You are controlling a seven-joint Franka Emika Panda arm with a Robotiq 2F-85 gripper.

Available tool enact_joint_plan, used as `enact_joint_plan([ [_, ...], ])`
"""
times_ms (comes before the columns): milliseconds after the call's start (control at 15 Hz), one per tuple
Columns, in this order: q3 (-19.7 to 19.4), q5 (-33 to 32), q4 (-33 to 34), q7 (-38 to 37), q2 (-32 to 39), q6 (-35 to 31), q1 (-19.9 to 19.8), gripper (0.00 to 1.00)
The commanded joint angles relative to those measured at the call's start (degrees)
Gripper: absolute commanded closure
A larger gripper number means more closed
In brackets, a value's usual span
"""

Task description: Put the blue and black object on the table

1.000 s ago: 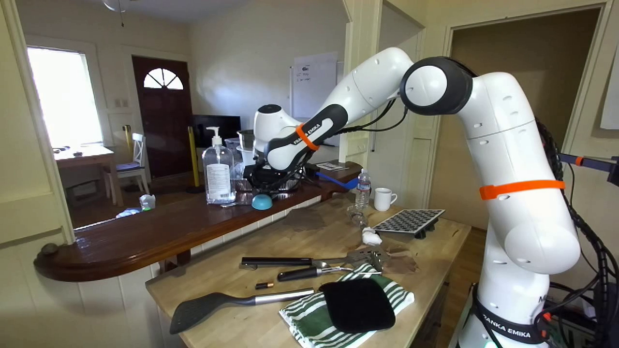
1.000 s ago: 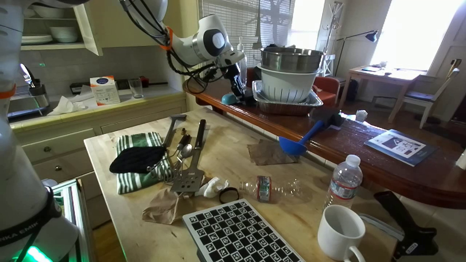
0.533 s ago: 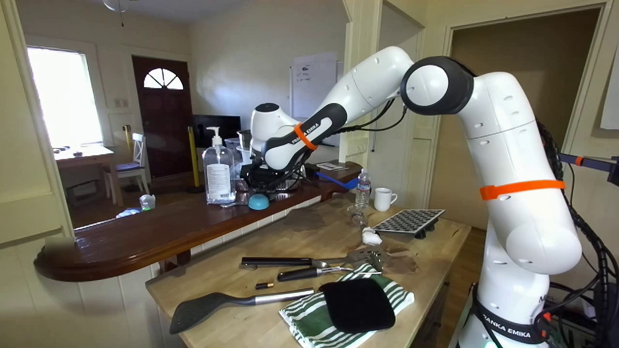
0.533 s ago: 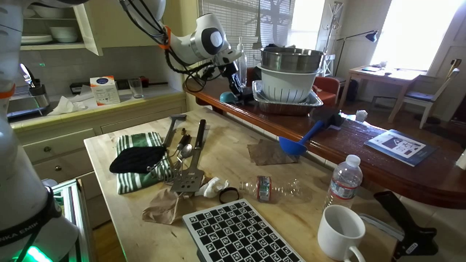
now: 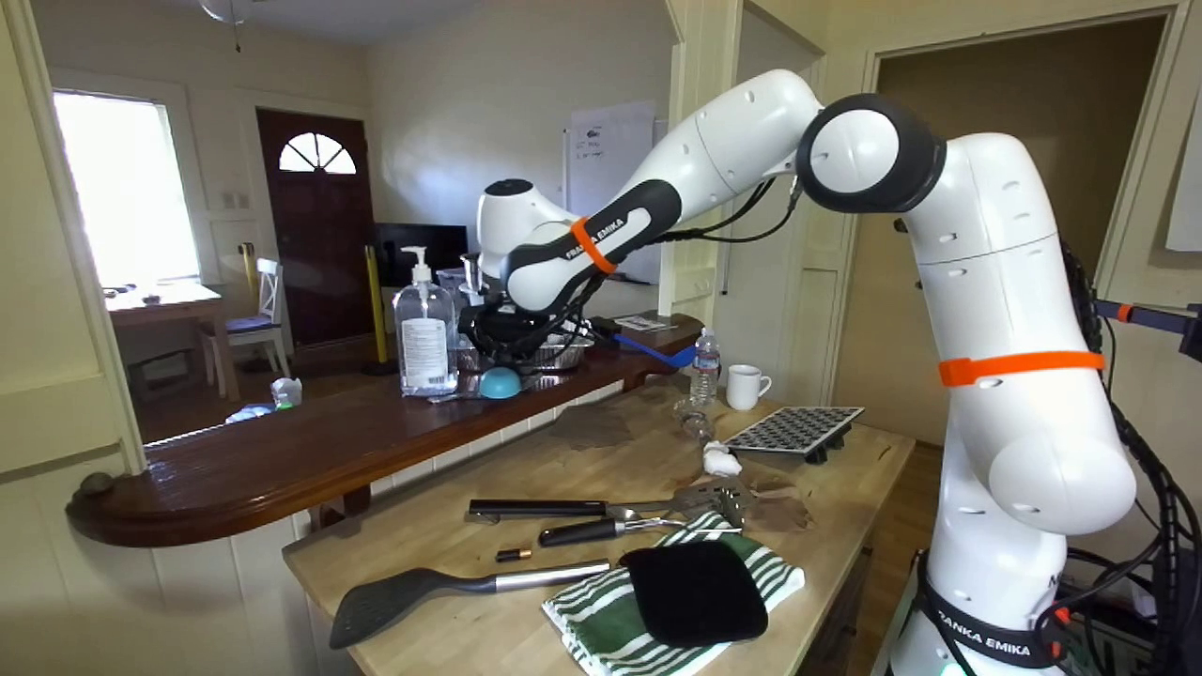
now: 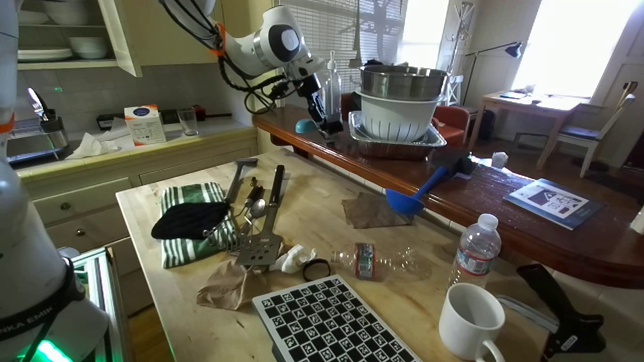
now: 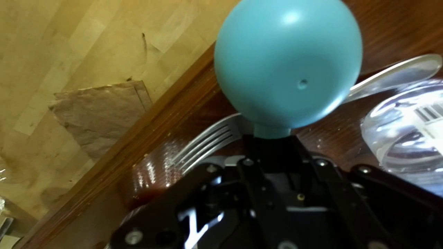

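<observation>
The blue and black object shows its rounded light-blue part in both exterior views [image 5: 500, 382] [image 6: 305, 125] and large in the wrist view [image 7: 287, 62]. Its black part merges with the dark fingers. My gripper [image 7: 271, 148] is shut on it at the short blue neck and black part. In an exterior view the gripper [image 6: 328, 124] holds it tilted sideways, seemingly a little above the brown counter. The pale-wood table [image 5: 582, 469] lies lower, beside the counter; it also shows in the wrist view [image 7: 104, 45].
The glossy counter [image 5: 310, 441] holds a pump bottle [image 5: 424, 338], a foil tray [image 6: 397, 148] with a white colander [image 6: 400, 118], a fork [image 7: 211, 138] and a blue ladle [image 6: 405, 201]. Utensils, a striped towel [image 6: 196, 193], bottles, a patterned board [image 6: 327, 322] and a mug [image 6: 470, 322] occupy the table.
The arm has risen slightly. The gripper and the light-blue object in it have moved up and a little to the left in both exterior views. Other things have stayed put.
</observation>
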State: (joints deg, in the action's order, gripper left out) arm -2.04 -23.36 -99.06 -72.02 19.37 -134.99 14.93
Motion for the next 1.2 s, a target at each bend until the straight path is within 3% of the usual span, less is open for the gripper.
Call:
enact_joint_plan([
  [0,-0.32,-2.50,-3.16,-6.41,-5.51,5.19,1.96,0.94],
  [333,3.85,0.21,-7.81,-14.11,-13.04,18.69,1.87,0.94],
  [667,8.31,1.00,-14.89,-17.25,-20.92,37.59,0.07,0.94],
  [933,6.89,-1.81,-20.67,-7.81,-24.25,47.40,-4.76,0.94],
  [1133,4.19,-6.42,-21.98,3.53,-21.24,43.37,-9.57,0.94],
])
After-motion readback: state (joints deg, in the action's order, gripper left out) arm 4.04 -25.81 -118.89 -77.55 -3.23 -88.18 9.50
